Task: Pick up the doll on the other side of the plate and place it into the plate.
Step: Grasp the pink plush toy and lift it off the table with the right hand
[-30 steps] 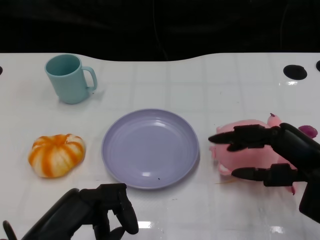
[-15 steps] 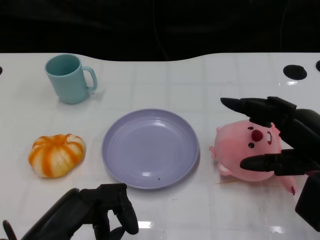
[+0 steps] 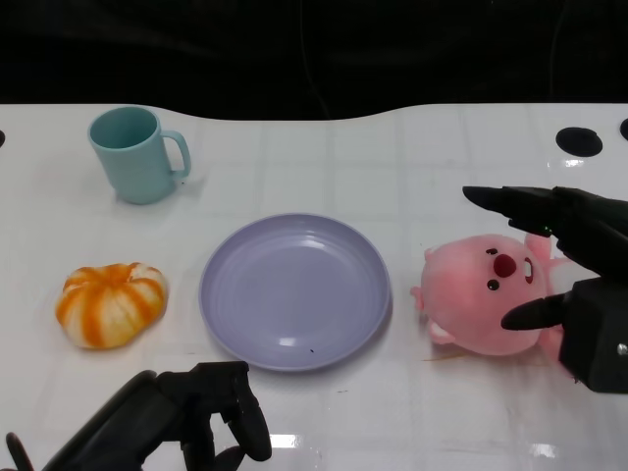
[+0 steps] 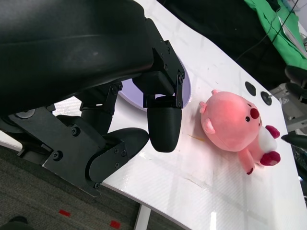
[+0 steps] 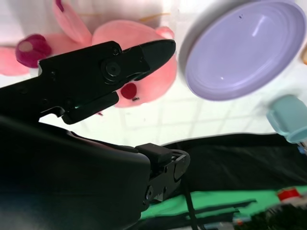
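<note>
The pink plush doll (image 3: 486,294) lies on the white table just right of the lilac plate (image 3: 294,289), its face turned up. My right hand (image 3: 594,235) hovers at the doll's right side with its fingers spread wide, one above the doll's head and one at its lower edge, holding nothing. In the right wrist view the doll (image 5: 153,79) and the plate (image 5: 240,48) show beyond my right hand (image 5: 96,72). My left hand (image 3: 186,417) rests at the near left edge with fingers curled in and nothing in them. The left wrist view shows the doll (image 4: 230,127) beyond that hand (image 4: 96,72).
A teal mug (image 3: 137,152) stands at the far left. An orange and white pumpkin toy (image 3: 110,302) lies left of the plate. Black round holes (image 3: 579,140) mark the table's far right. The table's near edge runs just behind my left hand.
My right hand has drawn back to the right from over the doll and spread its fingers, uncovering the doll's face. The doll, the plate and my left hand stay where they were.
</note>
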